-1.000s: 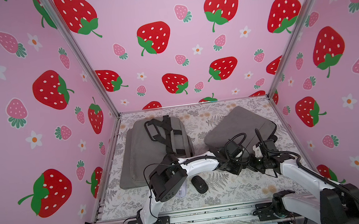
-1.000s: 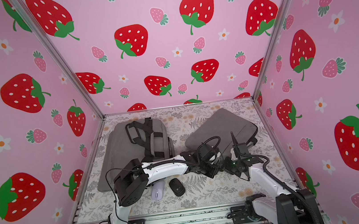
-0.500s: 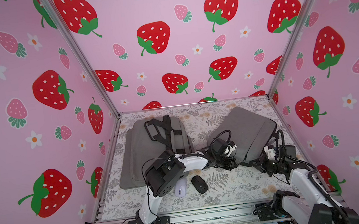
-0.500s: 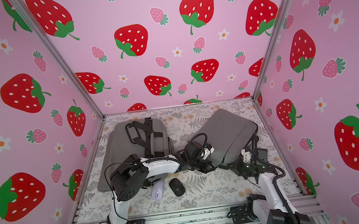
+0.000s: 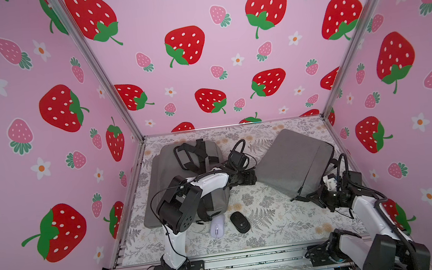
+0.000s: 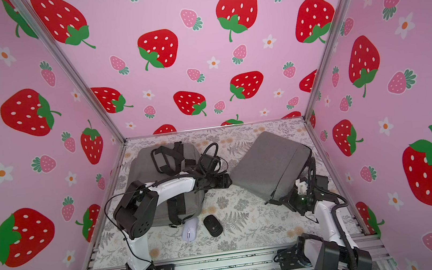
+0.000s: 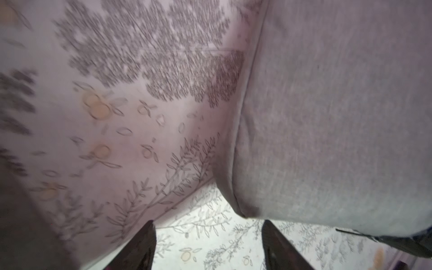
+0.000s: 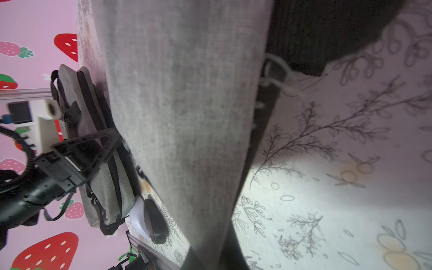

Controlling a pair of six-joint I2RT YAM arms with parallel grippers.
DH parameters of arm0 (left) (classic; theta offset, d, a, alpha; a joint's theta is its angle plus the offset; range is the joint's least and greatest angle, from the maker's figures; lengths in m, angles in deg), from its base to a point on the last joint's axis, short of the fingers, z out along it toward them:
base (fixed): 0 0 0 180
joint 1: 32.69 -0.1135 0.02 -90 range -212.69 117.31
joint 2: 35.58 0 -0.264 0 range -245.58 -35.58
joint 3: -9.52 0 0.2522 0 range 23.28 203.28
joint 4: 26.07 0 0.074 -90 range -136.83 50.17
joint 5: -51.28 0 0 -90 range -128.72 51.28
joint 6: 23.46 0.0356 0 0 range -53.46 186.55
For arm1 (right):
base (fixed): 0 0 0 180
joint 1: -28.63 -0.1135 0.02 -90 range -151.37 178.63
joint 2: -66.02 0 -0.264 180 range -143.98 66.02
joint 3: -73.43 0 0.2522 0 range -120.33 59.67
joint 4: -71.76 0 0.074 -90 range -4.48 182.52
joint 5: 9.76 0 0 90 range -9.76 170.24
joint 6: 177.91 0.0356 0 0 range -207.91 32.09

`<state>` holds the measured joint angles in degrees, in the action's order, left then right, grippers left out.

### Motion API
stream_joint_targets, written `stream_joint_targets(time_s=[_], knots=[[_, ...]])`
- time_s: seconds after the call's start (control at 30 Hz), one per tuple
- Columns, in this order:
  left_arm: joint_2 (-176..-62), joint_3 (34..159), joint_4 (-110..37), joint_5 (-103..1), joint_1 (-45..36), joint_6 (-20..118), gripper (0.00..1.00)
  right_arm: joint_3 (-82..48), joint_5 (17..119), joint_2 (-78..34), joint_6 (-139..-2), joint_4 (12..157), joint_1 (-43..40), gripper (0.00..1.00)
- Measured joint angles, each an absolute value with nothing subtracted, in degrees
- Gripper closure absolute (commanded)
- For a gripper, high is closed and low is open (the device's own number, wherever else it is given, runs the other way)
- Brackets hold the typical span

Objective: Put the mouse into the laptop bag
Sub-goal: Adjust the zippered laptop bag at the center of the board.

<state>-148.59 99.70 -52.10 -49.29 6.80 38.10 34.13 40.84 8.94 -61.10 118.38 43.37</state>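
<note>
**Q:** What lies nearest the robot's bases, on the floral cloth (image 5: pixel 276 226)?

**A:** Two mice lie just beside each other: a lilac mouse (image 5: pixel 217 226) and a black mouse (image 5: pixel 239 222). Both rest on the cloth on the base side of the left pincer (image 5: pixel 253 178), well apart from it and outside any bag.

**Q:** How does that pincer stand?

**A:** It is spread wide and empty. In the left wrist view its fingertips (image 7: pixel 147 236) stand apart above the cloth. The raised corner of the laptop bag (image 7: pixel 327 117) is just ahead of them.

**Q:** And the right pincer (image 5: pixel 308 198)?

**A:** It is drawn narrow, closed on the bag's near edge. From that grip the grey panel rises tilted, its near side lifted off the cloth. In both top views the laptop bag (image 5: pixel 296 159) (image 6: pixel 268 160) lies between the two pincers.

**Q:** What lies farther back?

**A:** A grey backpack (image 5: pixel 168 164) with black straps lies flat on the cloth, partly beneath the left arm (image 5: pixel 209 180). It is on the opposite side of the left pincer from the laptop bag.
</note>
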Motion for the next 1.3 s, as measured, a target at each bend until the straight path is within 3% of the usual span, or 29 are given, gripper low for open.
stream_joint_targets(time_s=[0.2, 0.43, 0.53, 0.6, 0.7, 0.8, 1.03, 1.3], knots=[[-153.49, 112.60, -52.78, -49.29, 6.32, 38.01, 0.13, 32.90, 44.60, 8.09, -61.63, 120.00, 42.78, 1.00], [-162.56, 118.59, -53.21, -51.43, 6.53, 37.62, 0.13, 30.15, 48.65, 4.53, -62.13, 121.55, 40.90, 1.00], [-165.34, 120.03, -53.30, -52.09, 7.01, 36.98, 0.35, 28.90, 49.87, 2.03, -62.17, 121.57, 40.42, 1.00], [-165.73, 120.86, -53.39, -52.88, 7.58, 36.55, 0.62, 27.96, 50.50, -0.02, -62.24, 121.42, 40.34, 1.00], [-165.51, 121.03, -53.37, -52.50, 9.05, 36.44, 0.83, 25.82, 52.03, -3.69, -62.35, 121.38, 40.10, 1.00], [-165.09, 120.92, -53.15, -52.20, 9.86, 36.11, 0.91, 23.35, 54.66, -6.86, -62.20, 120.90, 40.16, 1.00], [-164.68, 121.05, -54.00, -50.73, 12.92, 34.91, 0.92, 16.57, 62.63, -10.53, -60.95, 120.26, 40.88, 1.00], [-172.74, 135.02, -59.92, -51.21, 16.39, 34.86, 0.93, 10.78, 68.01, -17.24, -60.86, 116.37, 46.24, 1.00]])
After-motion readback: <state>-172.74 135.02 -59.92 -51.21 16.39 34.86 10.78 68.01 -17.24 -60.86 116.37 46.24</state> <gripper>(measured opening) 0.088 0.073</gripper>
